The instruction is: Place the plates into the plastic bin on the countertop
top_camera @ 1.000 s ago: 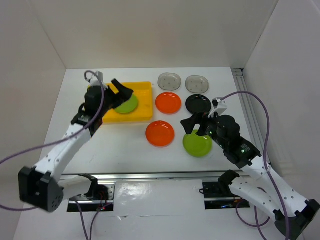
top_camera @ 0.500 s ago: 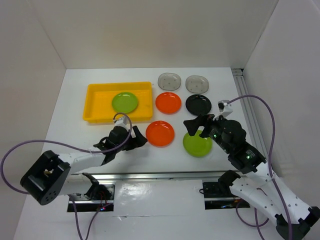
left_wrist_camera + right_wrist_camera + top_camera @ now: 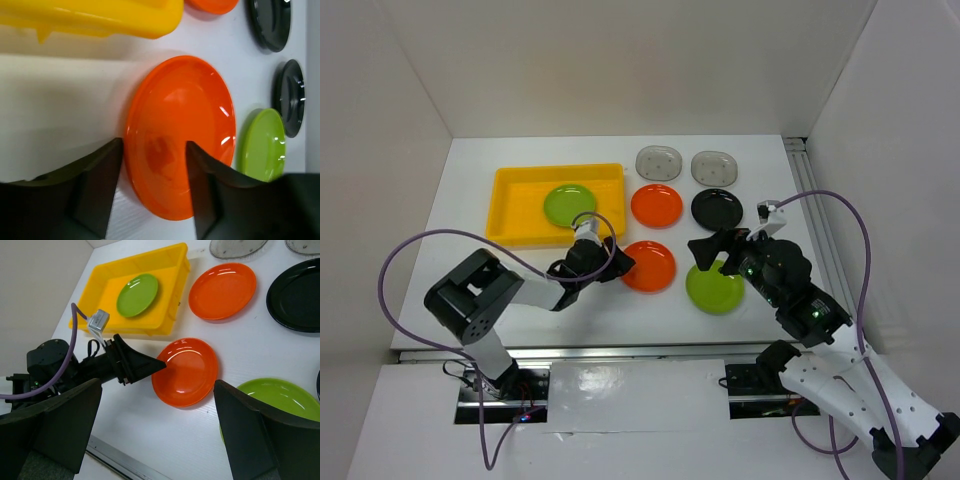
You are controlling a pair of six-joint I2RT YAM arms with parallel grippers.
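LEFT ARM LINES UP ON AN ORANGE DISH: The left pincer [image 3: 154,145] stands with its jaws apart astride the near rim of an orange plate [image 3: 190,110] lying flat on the white countertop [image 3: 460,230]. One finger is outside the edge and one over the shallow bowl, with no squeeze evident. The plastic bin [image 3: 510,205], with one lime-green plate [image 3: 569,205] inside, sits close by off the pincer's side, away from the arm bases. A second orange plate [image 3: 657,205], a black plate [image 3: 717,208] and two grey dotted dishes [image 3: 658,160] lie well beyond its fingertips. The right pincer [image 3: 712,252] hangs wide open above another lime-green plate [image 3: 715,290], gripping nothing. The orange dish looks light, rigid and glossy, so it is likely slick and prone to skate across the smooth top. The thin raised lip between the fingers appears the only workable hold, and a firm, deep bite there seems wise before lifting it over the bin's rim
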